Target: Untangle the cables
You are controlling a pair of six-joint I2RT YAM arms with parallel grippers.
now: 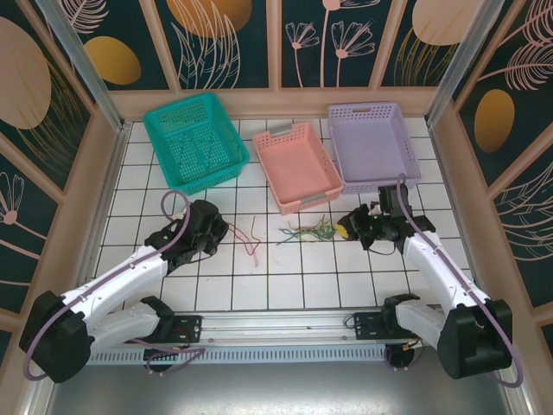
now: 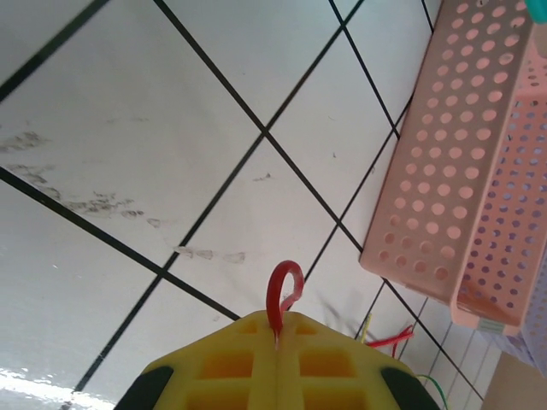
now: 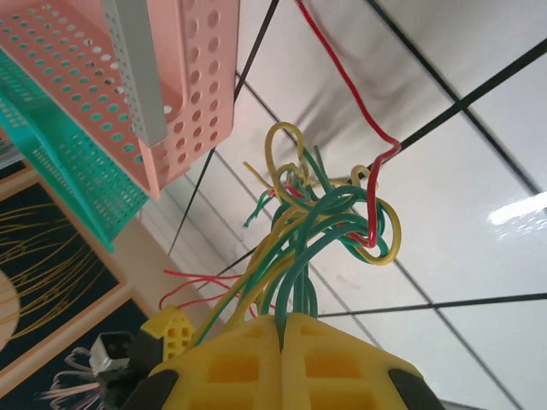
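Both clamped: left hand (image 2: pixel 278 331) pinching red cable (image 2: pixel 285 280), right hand (image 3: pixel 282 326) gripping tangled cables (image 3: pixel 323 213)

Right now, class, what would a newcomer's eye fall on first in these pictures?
The knot of green, yellow and red cables near the table's middle, pinched in the shut right gripper. Next, the left gripper, shut on a looped red cable. Along the back stand a teal basket, a pink basket and a lilac basket.
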